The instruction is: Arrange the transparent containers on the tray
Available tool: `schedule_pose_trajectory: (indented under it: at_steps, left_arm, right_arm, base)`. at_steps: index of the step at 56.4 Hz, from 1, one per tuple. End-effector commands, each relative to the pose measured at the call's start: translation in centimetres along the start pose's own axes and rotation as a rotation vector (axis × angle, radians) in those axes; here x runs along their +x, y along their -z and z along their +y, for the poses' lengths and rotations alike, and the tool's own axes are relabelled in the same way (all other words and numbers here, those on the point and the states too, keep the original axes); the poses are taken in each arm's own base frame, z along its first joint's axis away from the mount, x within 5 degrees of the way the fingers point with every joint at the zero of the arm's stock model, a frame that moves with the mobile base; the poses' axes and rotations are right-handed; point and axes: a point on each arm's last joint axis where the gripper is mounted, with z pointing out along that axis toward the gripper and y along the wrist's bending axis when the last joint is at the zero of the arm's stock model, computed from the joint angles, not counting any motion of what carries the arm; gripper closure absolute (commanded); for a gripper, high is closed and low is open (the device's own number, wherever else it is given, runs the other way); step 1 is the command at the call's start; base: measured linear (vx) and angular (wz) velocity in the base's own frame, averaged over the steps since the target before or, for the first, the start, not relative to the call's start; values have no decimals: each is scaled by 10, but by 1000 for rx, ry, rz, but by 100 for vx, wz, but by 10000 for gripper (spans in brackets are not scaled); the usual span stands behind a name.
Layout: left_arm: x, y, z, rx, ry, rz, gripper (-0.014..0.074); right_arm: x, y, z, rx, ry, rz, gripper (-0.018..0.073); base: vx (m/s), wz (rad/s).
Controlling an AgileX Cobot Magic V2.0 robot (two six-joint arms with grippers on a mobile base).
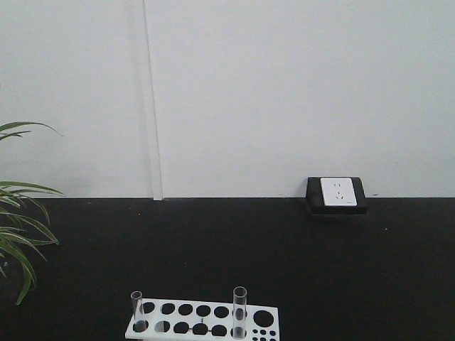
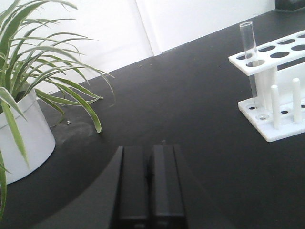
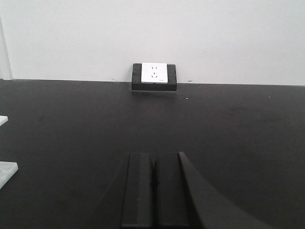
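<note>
Black fingers of the left gripper [image 2: 149, 152] lie pressed together, holding nothing, low over the matt black table [image 2: 181, 95]. The right gripper [image 3: 153, 157] looks the same: its pads are flush against each other with nothing between them and bare tabletop ahead. Both test tubes [image 1: 239, 312] stand upright in a white plastic rack [image 1: 176, 319] pierced with round holes. One is at its end and one further along, both well apart from either gripper. Near the left gripper, a striped, strappy plant [image 2: 43, 62] in a smooth white pot [image 2: 24, 138] arches its leaves over the table. A white socket [image 3: 154, 74] in a black housing sits against the pale wall [image 3: 214, 33].
</note>
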Motion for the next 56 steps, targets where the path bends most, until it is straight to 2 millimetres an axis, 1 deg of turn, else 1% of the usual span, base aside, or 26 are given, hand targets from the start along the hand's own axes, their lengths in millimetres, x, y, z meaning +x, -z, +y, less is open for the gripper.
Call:
schedule_pose_trajectory:
  at_steps: [1,44,50,56]
  left_arm:
    - [5,-1,-1,-19,3,-62,596]
    - [4,-1,-1,-19,2,-63,596]
    - [4,-1,0,-21,2,-68,596]
    - [0,-1,1,-34,3,-113,596]
  right_arm:
    - [-5,0,0,9,3,-79,571]
    - [-5,0,0,9,3,-80,571]
    - [-8,0,0,9,4,-105,571]
    - [-12,1,-1,10,4,-153,571]
  base:
    - [0,0]
    - [0,0]
    - [0,0]
    - [0,0]
